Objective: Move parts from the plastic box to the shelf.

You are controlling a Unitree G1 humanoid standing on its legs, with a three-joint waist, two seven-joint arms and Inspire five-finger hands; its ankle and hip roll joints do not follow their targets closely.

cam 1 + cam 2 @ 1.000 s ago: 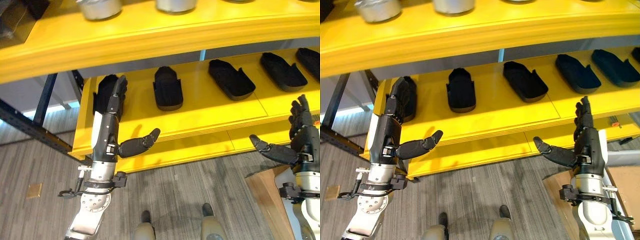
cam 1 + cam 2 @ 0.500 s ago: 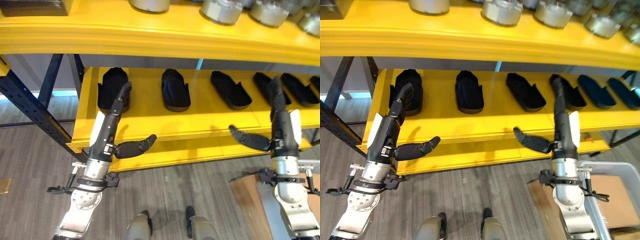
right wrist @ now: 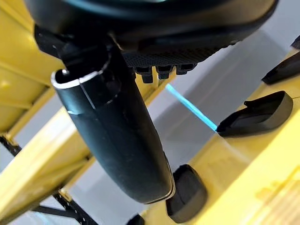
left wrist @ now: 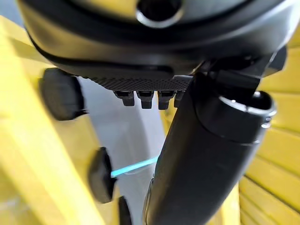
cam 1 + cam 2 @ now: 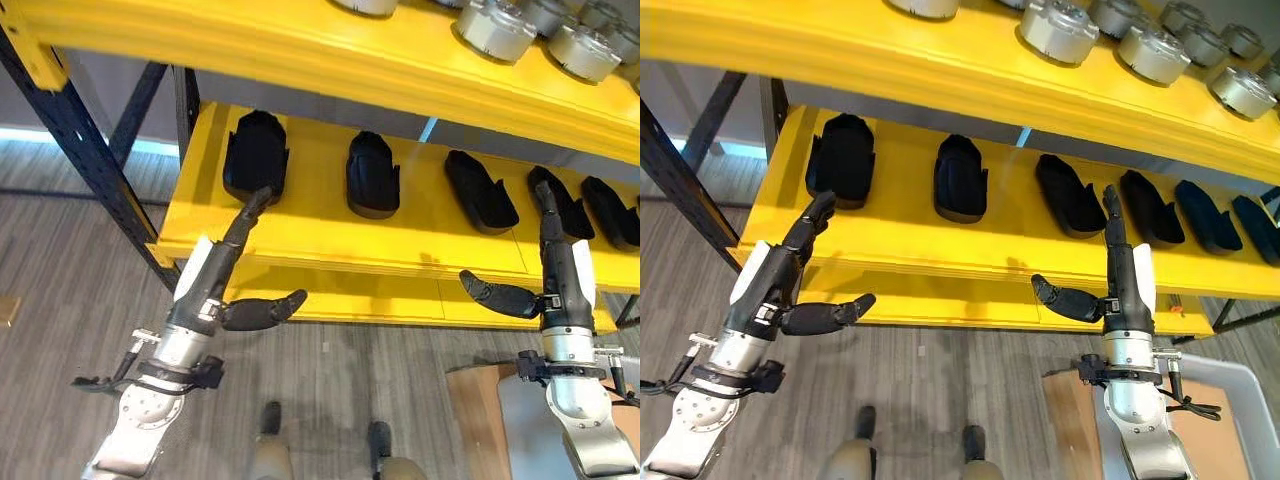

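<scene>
Several black moulded parts, such as one at the left [image 5: 256, 155] and one beside it [image 5: 372, 173], lie in a row on the lower yellow shelf [image 5: 320, 225]. My left hand [image 5: 205, 285] is open in front of the shelf's left end, fingers straight toward the leftmost part and thumb [image 4: 206, 154] spread, holding nothing. My right hand [image 5: 560, 280] is open and empty too, with straight fingers over the shelf's front edge near the right-hand parts. A black part [image 3: 255, 115] shows past the right thumb [image 3: 117, 126]. The grey plastic box's rim [image 5: 1240, 385] is at the lower right.
Round metal parts [image 5: 1058, 28] stand on the upper yellow shelf [image 5: 250, 40]. A dark steel post [image 5: 90, 150] slants down at the shelf's left end. A brown board [image 5: 470, 400] lies on the grey wood floor [image 5: 330, 390] by the box.
The whole picture has shifted, so the camera has moved. Both hands stay open and empty. The right hand has moved level at the shelf's front.
</scene>
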